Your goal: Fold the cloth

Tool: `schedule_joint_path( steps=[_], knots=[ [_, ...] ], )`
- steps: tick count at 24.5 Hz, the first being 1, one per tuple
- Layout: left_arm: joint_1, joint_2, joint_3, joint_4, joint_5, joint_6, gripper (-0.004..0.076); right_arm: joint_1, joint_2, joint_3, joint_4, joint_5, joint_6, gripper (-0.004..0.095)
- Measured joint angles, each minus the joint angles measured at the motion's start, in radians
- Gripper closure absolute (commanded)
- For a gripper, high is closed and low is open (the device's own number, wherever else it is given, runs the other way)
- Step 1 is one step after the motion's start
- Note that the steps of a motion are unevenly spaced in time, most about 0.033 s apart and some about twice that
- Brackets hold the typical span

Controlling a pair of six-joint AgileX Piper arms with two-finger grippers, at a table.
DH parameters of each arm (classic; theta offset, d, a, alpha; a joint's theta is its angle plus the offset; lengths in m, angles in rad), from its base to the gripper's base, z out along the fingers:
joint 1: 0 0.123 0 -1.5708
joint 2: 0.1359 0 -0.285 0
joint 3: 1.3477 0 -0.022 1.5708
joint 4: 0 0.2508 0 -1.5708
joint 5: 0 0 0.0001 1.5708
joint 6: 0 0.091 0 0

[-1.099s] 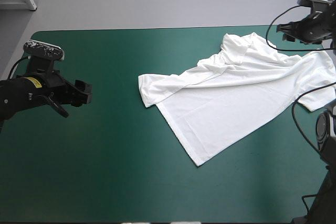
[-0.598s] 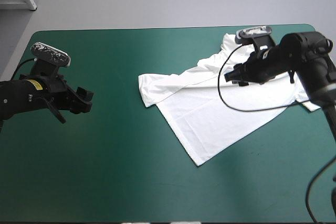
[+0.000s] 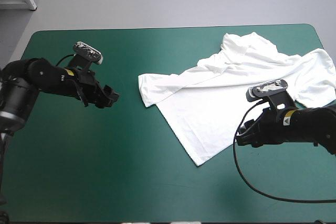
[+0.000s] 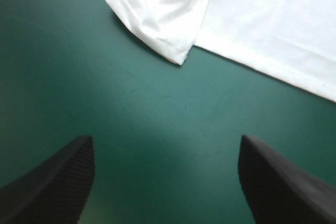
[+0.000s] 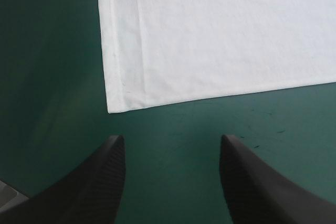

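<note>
The white T-shirt [image 3: 231, 98] lies spread on the right half of the teal-green cover, slanted, with its upper part rumpled and one sleeve [image 3: 152, 87] pointing left. My left gripper [image 3: 107, 97] is open a short way left of that sleeve. In the left wrist view the sleeve [image 4: 157, 19] lies ahead of the left gripper [image 4: 165, 142], with bare cover between the fingers. My right gripper [image 3: 241, 137] is open just off the hem, right of the near bottom corner [image 3: 198, 163]. In the right wrist view that corner [image 5: 113, 106] is just ahead of the right gripper [image 5: 171, 140].
The table's far edge [image 3: 168, 27] runs just behind the T-shirt's collar end. The other sleeve [image 3: 323, 72] reaches almost to the table's right edge. Teal-green cover [image 3: 105, 171] stretches wide to the left and front of the T-shirt.
My right arm has swung from the far right corner, across the T-shirt, down to its near hem. My left gripper has moved right and slightly farther, towards the sleeve.
</note>
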Motion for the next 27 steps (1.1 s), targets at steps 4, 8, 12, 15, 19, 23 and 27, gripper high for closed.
schedule_joint_path(
  steps=[4, 8, 12, 15, 19, 23, 27],
  knots=[
    [-0.124, 0.153, 0.0, 0.078, -0.091, 0.016, 0.0167, 0.0, -0.016, 0.0, 0.029, 0.002, -0.011, 0.0395],
    [-0.213, 0.27, 0.0, 0.152, -0.177, 0.008, 0.0167, 0.0, -0.016, 0.0, 0.055, 0.002, -0.027, 0.0395],
    [-0.233, 0.388, 0.0, 0.17, -0.272, 0.007, 0.0167, 0.0, -0.021, 0.031, 0.071, 0.001, -0.035, 0.0396],
    [-0.233, 0.437, 0.0, 0.192, -0.348, 0.016, 0.0167, 0.0, -0.032, 0.108, 0.078, 0.0, -0.048, 0.0395],
    [-0.233, 0.48, 0.0, 0.232, -0.414, 0.016, 0.0167, 0.0, -0.033, 0.175, 0.08, -0.001, -0.07, 0.0395],
    [-0.233, 0.513, -0.001, 0.239, -0.457, 0.016, 0.0167, 0.0, -0.034, 0.189, 0.081, -0.008, -0.087, 0.0395],
    [-0.233, 0.54, -0.008, 0.236, -0.475, 0.018, 0.0169, 0.0, -0.036, 0.189, 0.082, -0.018, -0.103, 0.0395]
  ],
)
